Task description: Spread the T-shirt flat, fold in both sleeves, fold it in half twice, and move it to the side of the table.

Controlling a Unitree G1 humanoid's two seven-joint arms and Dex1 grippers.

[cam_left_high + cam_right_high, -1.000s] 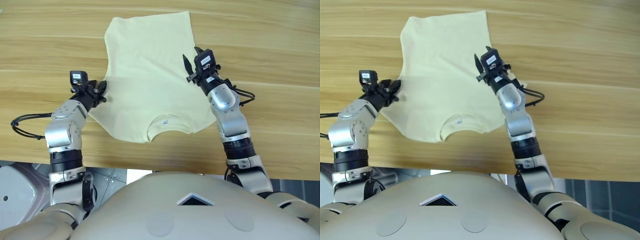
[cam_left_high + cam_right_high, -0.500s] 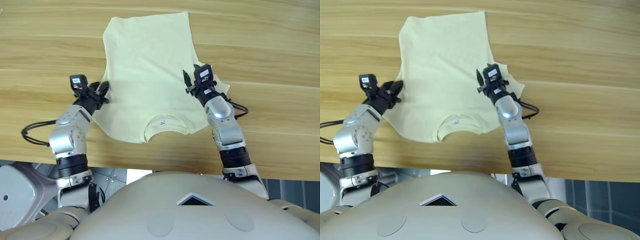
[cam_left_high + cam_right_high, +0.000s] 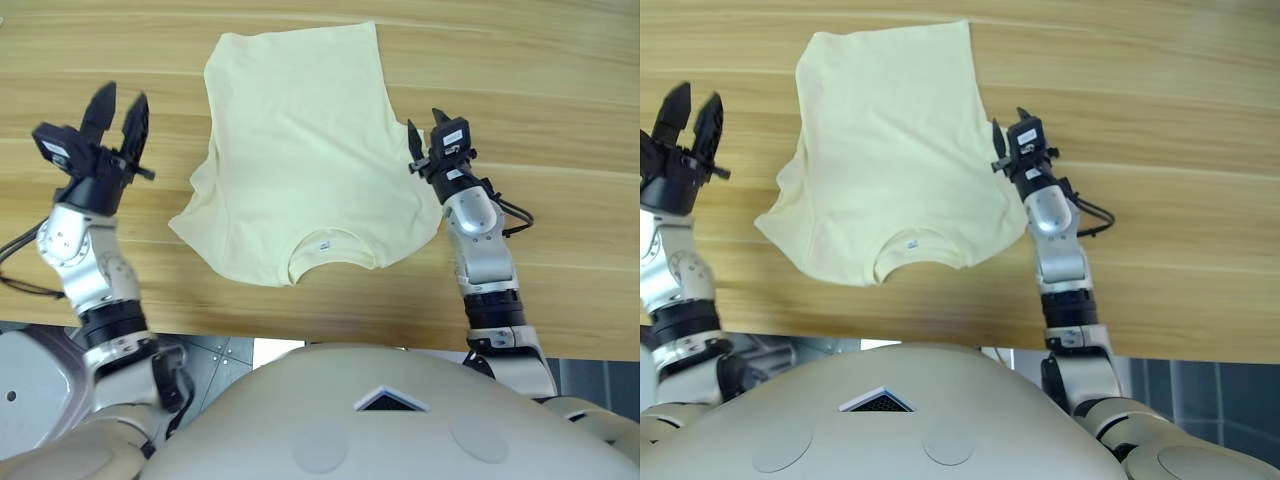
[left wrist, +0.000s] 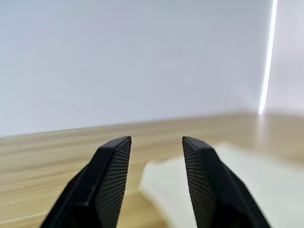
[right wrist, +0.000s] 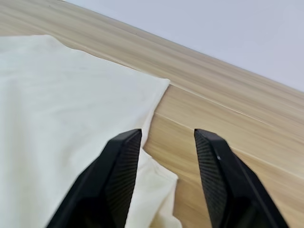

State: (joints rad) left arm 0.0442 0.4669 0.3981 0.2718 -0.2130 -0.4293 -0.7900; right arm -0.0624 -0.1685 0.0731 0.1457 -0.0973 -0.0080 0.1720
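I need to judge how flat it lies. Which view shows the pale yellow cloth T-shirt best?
The left eye view: the whole pale yellow T-shirt shows from above, hem to collar. The right eye view shows the same. The left wrist view catches a part of it from low down; the right wrist view shows one edge close up.

Silver segmented arms [image 3: 478, 235] are banded in black, black cables [image 3: 520, 210] are looped alongside, and ribbed black fingers [image 4: 111, 180] are fitted.
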